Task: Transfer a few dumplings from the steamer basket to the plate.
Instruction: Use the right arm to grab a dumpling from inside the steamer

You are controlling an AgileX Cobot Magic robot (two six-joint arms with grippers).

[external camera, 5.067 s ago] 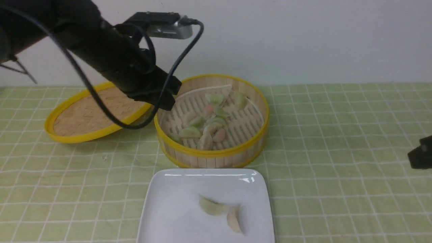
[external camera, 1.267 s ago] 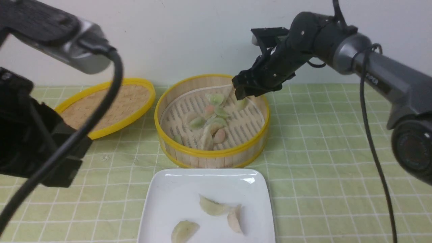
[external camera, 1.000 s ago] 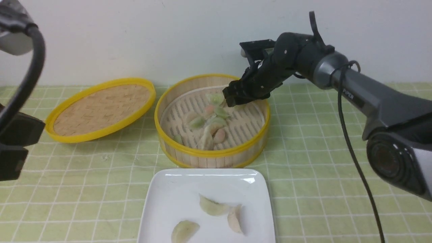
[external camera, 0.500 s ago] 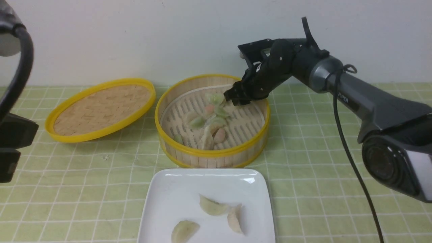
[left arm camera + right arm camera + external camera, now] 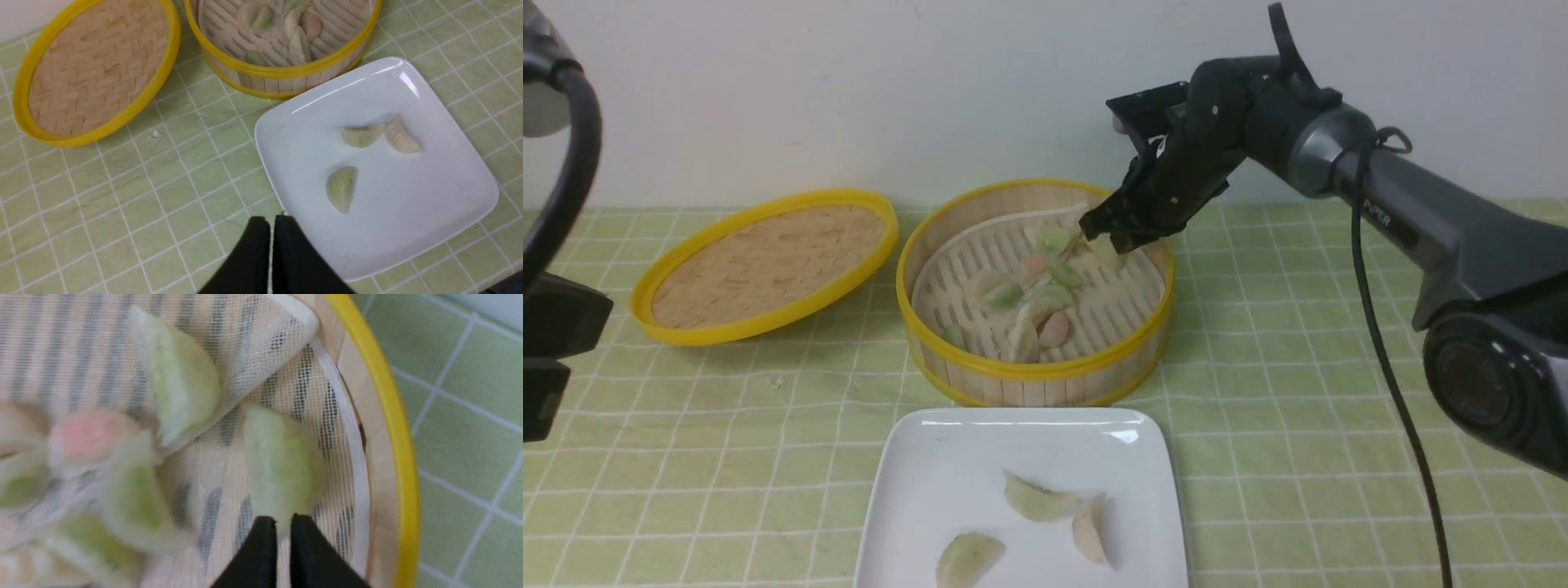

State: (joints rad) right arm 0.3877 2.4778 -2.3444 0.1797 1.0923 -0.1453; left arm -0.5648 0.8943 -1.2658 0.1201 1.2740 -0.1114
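Observation:
The steamer basket (image 5: 1037,374) stands mid-table with several dumplings (image 5: 1023,304) on its mesh liner. My right gripper (image 5: 1112,238) reaches into its far right side, and in the right wrist view the gripper (image 5: 282,523) is closing at the edge of a green dumpling (image 5: 282,469). The white plate (image 5: 1013,420) lies in front of the basket with three pale dumplings (image 5: 1037,500) on it. My left gripper (image 5: 271,222) is shut and empty, hovering beside the plate (image 5: 412,216) at its near left edge.
The shallow woven lid (image 5: 764,265) with a yellow rim lies left of the basket. A green checked cloth (image 5: 1339,392) covers the table. A white wall stands close behind the basket. The left arm's body (image 5: 556,343) fills the left edge of the front view.
The right gripper has moved across and down to the green dumpling, with the liner's far edge shifting. The left arm has moved up and away from the basket.

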